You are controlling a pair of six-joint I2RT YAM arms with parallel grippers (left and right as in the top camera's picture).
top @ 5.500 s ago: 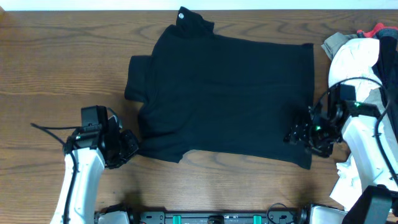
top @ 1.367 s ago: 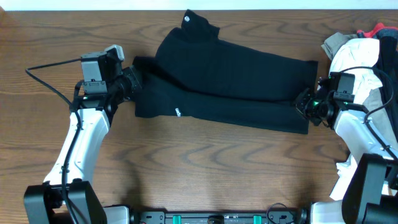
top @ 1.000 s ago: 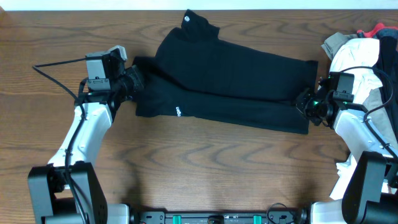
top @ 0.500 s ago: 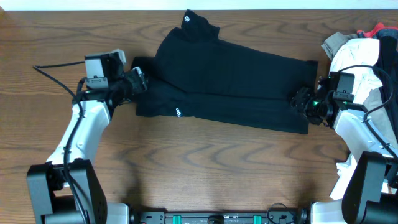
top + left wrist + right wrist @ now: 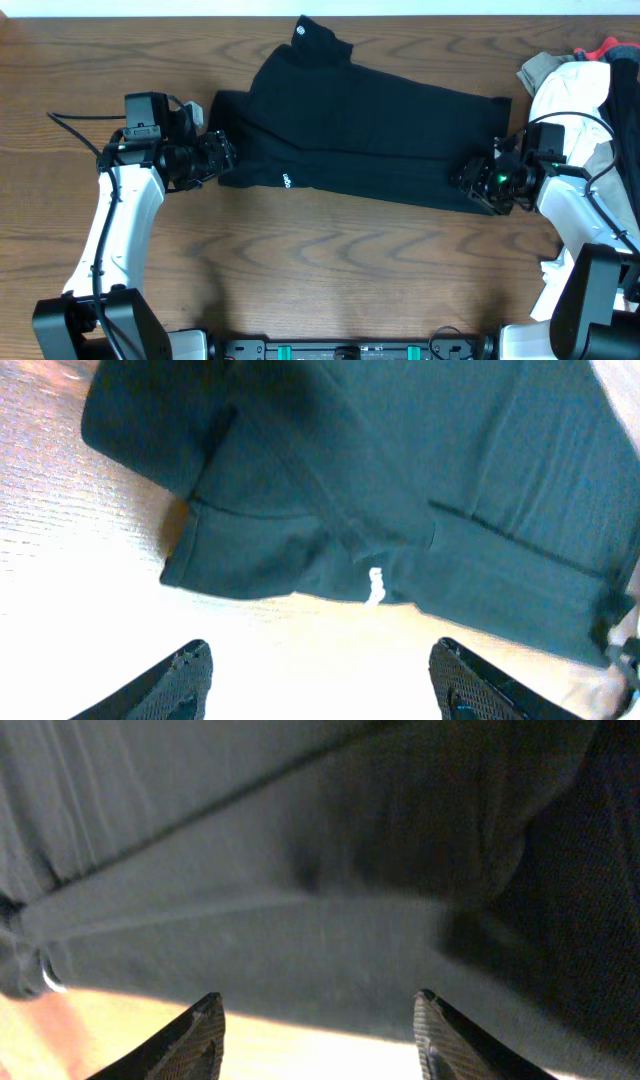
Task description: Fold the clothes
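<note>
half-folded black shirt (image 5: 370, 130) on table (image 5: 300, 270)

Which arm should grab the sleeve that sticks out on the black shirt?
Probably the left arm. The left claw, open, sits right beside the sleeve at that end of the shirt. The right claw, also open, is over the far hem end, the whole shirt away.

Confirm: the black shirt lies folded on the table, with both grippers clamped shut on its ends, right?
The shirt does lie folded on the table, but both grippers are open, holding nothing: the left wrist view shows the left gripper with jaws spread, and the right wrist view shows the right gripper likewise.
</note>
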